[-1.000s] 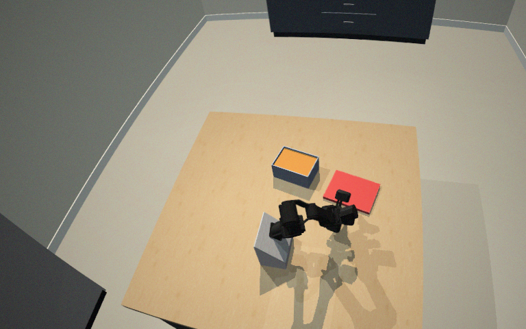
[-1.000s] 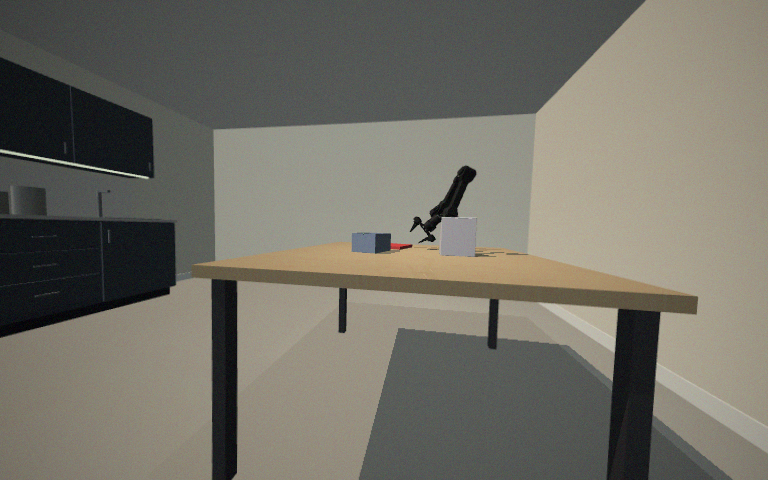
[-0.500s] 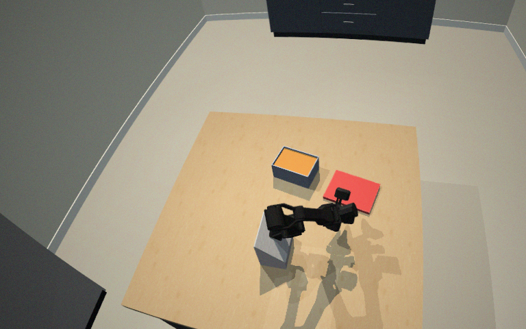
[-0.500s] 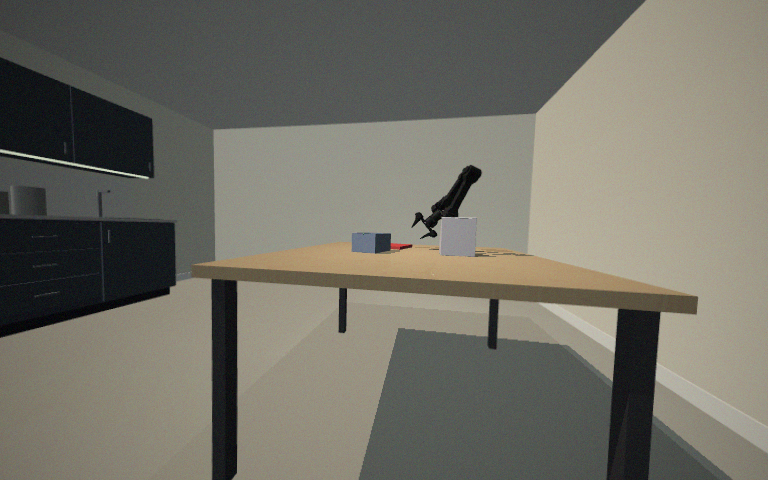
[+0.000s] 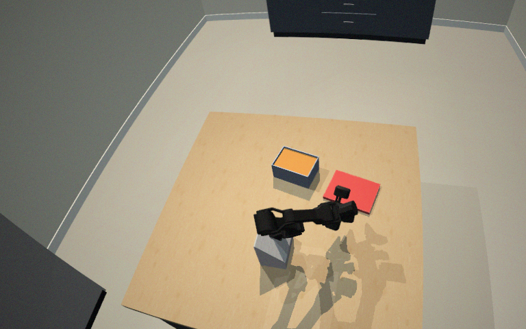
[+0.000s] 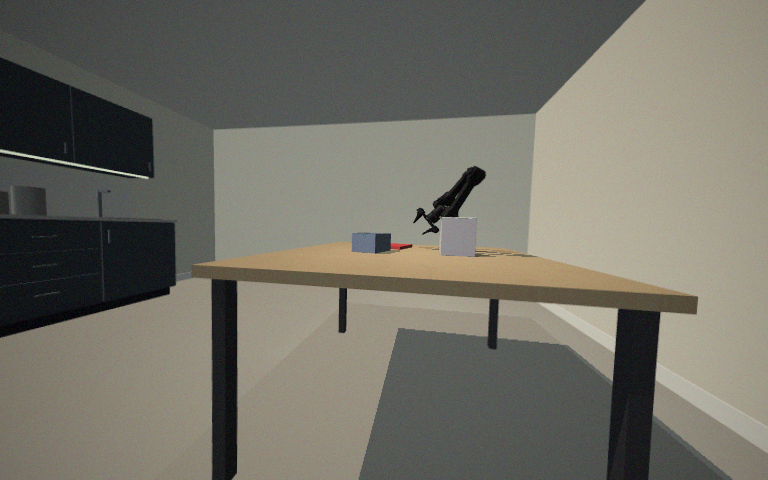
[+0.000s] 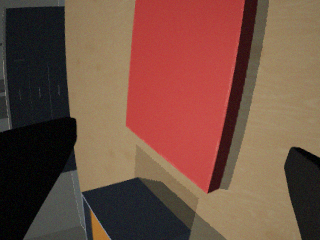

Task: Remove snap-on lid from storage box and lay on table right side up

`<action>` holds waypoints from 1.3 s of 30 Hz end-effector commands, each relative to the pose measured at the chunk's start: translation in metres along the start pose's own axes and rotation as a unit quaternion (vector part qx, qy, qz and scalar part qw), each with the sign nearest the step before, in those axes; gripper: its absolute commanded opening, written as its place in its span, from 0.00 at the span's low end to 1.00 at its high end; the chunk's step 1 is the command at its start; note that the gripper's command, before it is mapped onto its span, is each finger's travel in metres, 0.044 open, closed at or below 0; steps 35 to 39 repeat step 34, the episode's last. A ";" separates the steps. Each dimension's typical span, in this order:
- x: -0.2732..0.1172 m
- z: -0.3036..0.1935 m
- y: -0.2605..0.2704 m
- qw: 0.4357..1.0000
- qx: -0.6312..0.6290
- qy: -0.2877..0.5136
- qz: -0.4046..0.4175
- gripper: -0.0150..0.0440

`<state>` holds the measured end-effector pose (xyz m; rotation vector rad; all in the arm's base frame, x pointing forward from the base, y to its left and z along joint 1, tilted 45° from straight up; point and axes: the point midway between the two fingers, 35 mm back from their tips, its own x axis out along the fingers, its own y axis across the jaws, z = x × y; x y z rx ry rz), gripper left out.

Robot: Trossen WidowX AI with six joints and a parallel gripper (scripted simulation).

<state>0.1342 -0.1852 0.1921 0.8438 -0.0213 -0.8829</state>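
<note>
The storage box is dark blue and stands upright and uncovered, with orange inside. The red lid lies flat on the table, to the right of the box in the top view, with a gap between them. Its smooth face is up. My gripper is open and empty, raised above the table and clear of the lid. In the top view the arm hides its fingertips and covers part of the lid's near edge.
A grey block with a slanted top stands on the table below the arm in the top view. The right table edge runs beyond the lid. Dark cabinets stand off the table.
</note>
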 end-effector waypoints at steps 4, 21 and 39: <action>-0.012 0.003 0.008 1.000 0.000 -0.005 0.002 1.00; -0.006 0.000 0.004 1.000 0.000 -0.005 0.002 1.00; -0.006 0.000 0.004 1.000 0.000 -0.005 0.002 1.00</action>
